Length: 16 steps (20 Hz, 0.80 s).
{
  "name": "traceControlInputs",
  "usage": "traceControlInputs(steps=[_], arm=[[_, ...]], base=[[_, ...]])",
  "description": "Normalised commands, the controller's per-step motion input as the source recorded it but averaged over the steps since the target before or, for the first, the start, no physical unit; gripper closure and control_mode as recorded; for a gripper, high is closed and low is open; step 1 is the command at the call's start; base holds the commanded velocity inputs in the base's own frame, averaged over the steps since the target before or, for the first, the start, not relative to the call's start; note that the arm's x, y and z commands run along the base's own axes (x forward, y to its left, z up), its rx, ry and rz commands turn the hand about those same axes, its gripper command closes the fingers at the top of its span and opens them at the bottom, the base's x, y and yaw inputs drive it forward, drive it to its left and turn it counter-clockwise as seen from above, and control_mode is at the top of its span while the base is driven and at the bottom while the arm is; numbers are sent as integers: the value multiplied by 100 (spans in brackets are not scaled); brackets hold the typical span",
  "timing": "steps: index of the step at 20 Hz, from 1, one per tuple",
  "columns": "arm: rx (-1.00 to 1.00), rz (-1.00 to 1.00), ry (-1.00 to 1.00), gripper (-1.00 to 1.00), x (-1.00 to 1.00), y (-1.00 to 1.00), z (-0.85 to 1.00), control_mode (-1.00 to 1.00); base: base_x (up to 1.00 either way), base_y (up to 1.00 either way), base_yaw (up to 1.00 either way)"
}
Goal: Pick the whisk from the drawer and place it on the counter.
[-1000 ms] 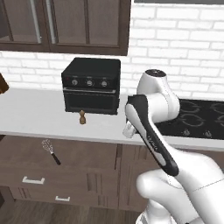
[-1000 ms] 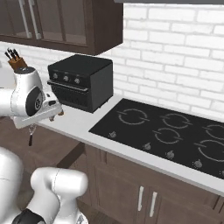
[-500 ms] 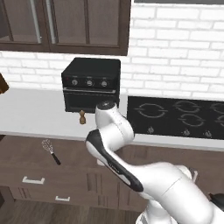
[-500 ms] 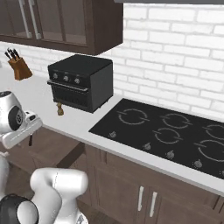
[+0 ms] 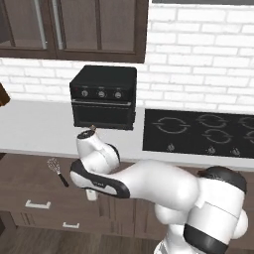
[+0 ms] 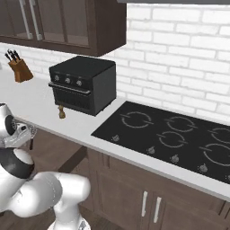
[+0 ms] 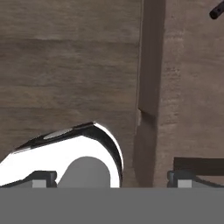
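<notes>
The whisk (image 5: 56, 169), with a wire head and thin black handle, lies in the open drawer (image 5: 20, 197) below the counter (image 5: 34, 130), left of my arm. My arm is folded low in front of the cabinets, and my gripper (image 5: 91, 193) hangs just right of the whisk, apart from it. In the hand view my gripper (image 7: 116, 177) is open, its fingertips (image 7: 194, 171) wide apart with nothing held. That view looks onto brown wood with a raised edge. A dark rod end (image 7: 216, 9) at its top right looks like the whisk's handle tip.
A black countertop oven (image 5: 103, 96) stands on the counter with a small brown shaker (image 6: 61, 112) before it. The black stovetop (image 5: 198, 131) lies to the right and a knife block (image 6: 19, 69) far left. Wall cabinets (image 5: 74, 27) hang overhead, and a lower drawer handle (image 5: 69, 225) shows below.
My arm has swung from above the counter down and left, low before the cabinet fronts beside the open drawer. The whisk has not moved. The gripper stayed open.
</notes>
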Motion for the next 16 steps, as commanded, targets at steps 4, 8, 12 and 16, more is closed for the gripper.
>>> traceControlInputs(steps=[4, 8, 12, 16], arm=[[-6, 6, -5, -100, 35, 23, -71, -100], [0, 2, -1, -100, 45, 3, -38, -100], [0, 1, 0, -100, 58, 1, -45, -100], [0, 3, 6, -100, 29, 0, -53, -100]], base=[[0, 0, 0], [0, 0, 0], [0, 0, 0], [0, 0, 0]])
